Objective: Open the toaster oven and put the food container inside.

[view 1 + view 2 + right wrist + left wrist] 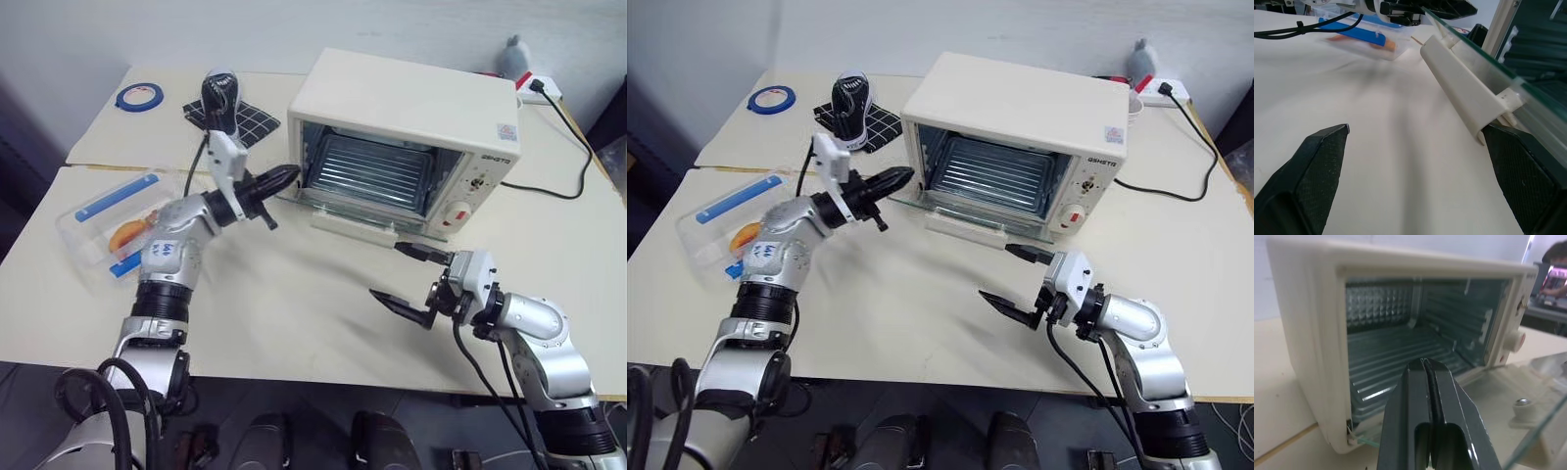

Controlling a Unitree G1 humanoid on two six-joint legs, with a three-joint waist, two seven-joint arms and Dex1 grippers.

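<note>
The cream-white boxy toaster oven (407,132) sits in the upper middle of the frame on the pale tabletop (294,323). Its glass door (358,217) is folded only partway down in front of it, with the white bar handle (1462,88) along the door's front edge. You can see the ribbed metal inside. Its red-marked knobs (458,213) are on the panel at the right of the opening.

The clear rectangular plastic food container (116,227) with blue clip strips and orange food inside lies on the table at the middle left of the frame, well apart from the oven. Part of it is hidden behind the left arm.

The left gripper (279,179) is in the air just in front of the oven's left front corner, pointing into the opening. Its two black fingers are pressed tight together and hold nothing.

The right gripper (411,279) is low over the table in the lower right of the frame, just in front of the door handle. Its fingers are spread wide apart and hold nothing.

At the upper left of the frame lie a blue ring of tape (138,96) and a dark checked cloth (245,122) with a black rounded thing (219,98) standing on it. A black power cord (563,147) runs along the table at the upper right.
</note>
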